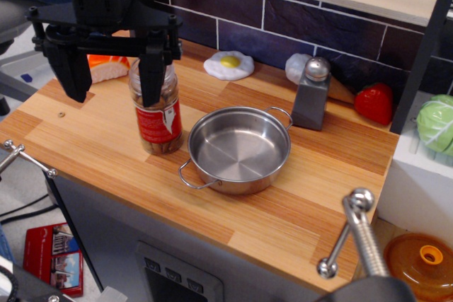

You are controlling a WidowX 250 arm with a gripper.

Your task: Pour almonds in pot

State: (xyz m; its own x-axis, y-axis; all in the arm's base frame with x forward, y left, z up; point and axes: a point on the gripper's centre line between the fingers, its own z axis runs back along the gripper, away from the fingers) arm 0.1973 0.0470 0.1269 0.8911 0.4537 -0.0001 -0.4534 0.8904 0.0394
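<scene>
My gripper (112,79) hangs upper left of frame w/ fingers spread wide. The right finger (151,76) sits in front of the jar (157,112), covering its neck; the left finger is well off to the left. Nothing pinched yet. Can't tell if the right finger touches the jar or just overlaps it from this angle.

Handling, my guess: clear plastic jar, stiff enough for a firm squeeze but smooth, so prob. slippery. Partly filled w/ almonds (161,145), so light-to-moderate weight, and the load will shift once tipped. Best hold is mid-body, at or just above the label, jaws either side, so I can rotate the mouth toward the pot (239,150). Too high near the neck and it may swing. No lid is on; my finger hides only part of the top.

Looks: tall, narrow, upright, red-and-white label around the middle, brown nuts showing at the bottom below the label. It stands left of centre on the wood counter (311,210), just beside the pot's left rim, apart from it I think. Pot is shallow, shiny steel, two loop handles, empty, centre frame.
</scene>
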